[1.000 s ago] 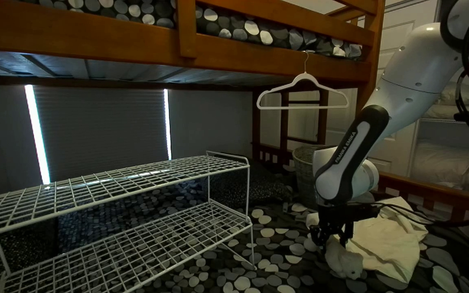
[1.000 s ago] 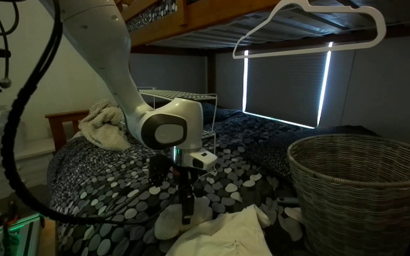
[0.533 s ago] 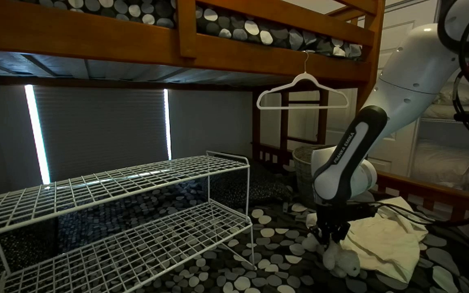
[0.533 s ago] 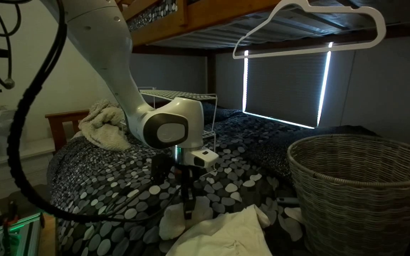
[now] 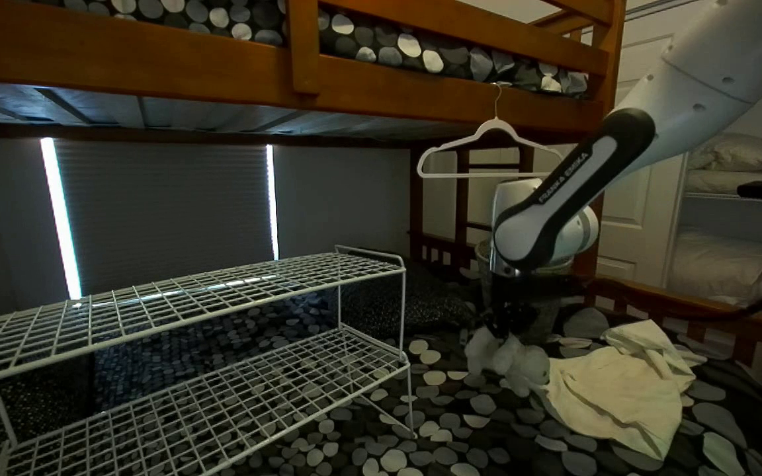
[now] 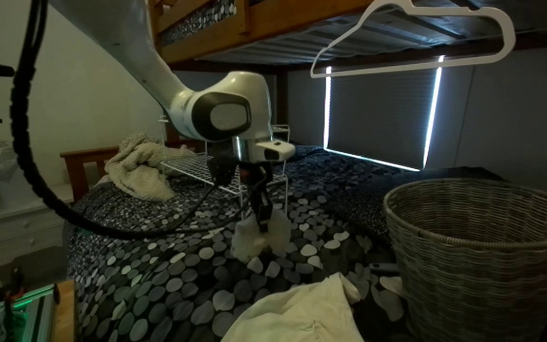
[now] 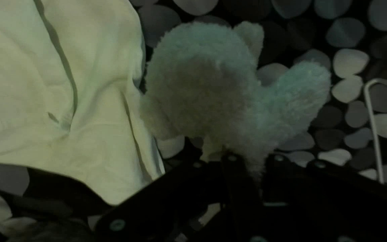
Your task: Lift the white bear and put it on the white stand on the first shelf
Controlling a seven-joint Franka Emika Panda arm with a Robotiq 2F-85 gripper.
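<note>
Gripper (image 7: 255, 163) clamped on bear (image 7: 200, 80), fingers (image 7: 232, 176) on either side, plush squeezed between. Bear is up off the bed (image 5: 447, 430) by the look of it, hanging slantwise under the wrist; how high, can't tell. Wrist view: rounded head and a limb poke out past the fingertips; face too dark to read.

Rack (image 5: 222, 297): white wire, two levels, standing on the bed, well apart from bear. Cloth (image 6: 302, 313): cream, crumpled on the bed, near bear; in an exterior view spotted bedding shows between the two.

Basket (image 6: 473, 285): wicker, upright, near the cloth; in an exterior view mostly hidden behind the arm (image 5: 563, 185). Grey thing (image 6: 383, 269) just beside the basket, can't make out what. Hanger (image 5: 480, 175): white, hooked on the orange-brown upper bunk (image 5: 387, 79); in an exterior view the arm covers one end. Fleece (image 6: 136, 166): cream, bunched up near the rack. Blind (image 5: 163, 218) down, daylight leaking in along its edges, rest of the room dim. White drawers (image 6: 17, 232) by the wall past the bed.
</note>
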